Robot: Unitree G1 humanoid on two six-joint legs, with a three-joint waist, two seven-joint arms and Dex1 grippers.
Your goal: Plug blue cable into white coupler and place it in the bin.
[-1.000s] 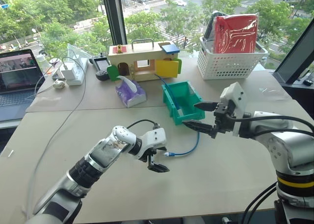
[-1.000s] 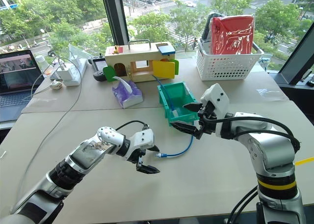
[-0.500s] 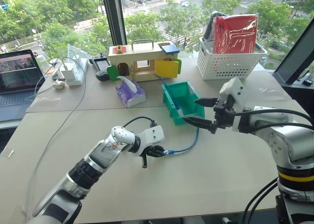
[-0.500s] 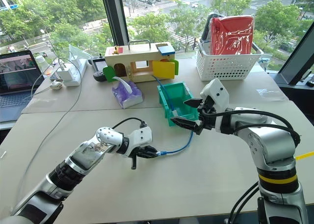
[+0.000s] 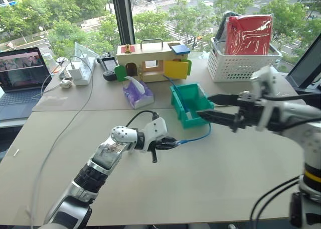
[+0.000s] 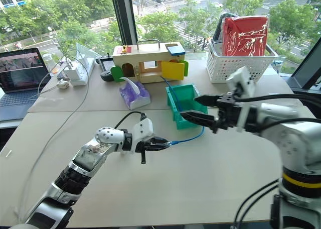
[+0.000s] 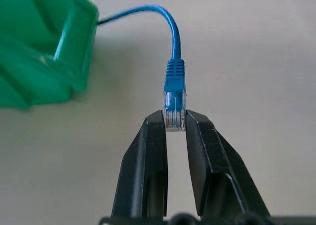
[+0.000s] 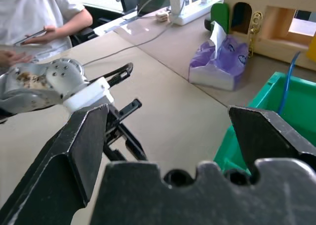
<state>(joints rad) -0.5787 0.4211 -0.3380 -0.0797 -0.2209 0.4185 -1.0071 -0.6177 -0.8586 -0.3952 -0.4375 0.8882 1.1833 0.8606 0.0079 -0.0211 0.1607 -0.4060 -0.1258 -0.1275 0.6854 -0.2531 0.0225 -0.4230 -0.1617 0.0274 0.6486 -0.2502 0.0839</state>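
Left gripper (image 5: pixel 169 144) pinching the cable (image 5: pixel 196 137) plug beside the bin (image 5: pixel 189 104)

The left gripper is clamped on the clear plug end of the blue cable, lifted just off the table (image 5: pixel 210 189), in front of the bin and to its left. The cable arcs from the plug toward the bin's front right corner. The right gripper (image 5: pixel 209 106) hangs spread wide just right of the bin's front, above the cable. A second blue cable (image 5: pixel 175 88) leans in the bin.
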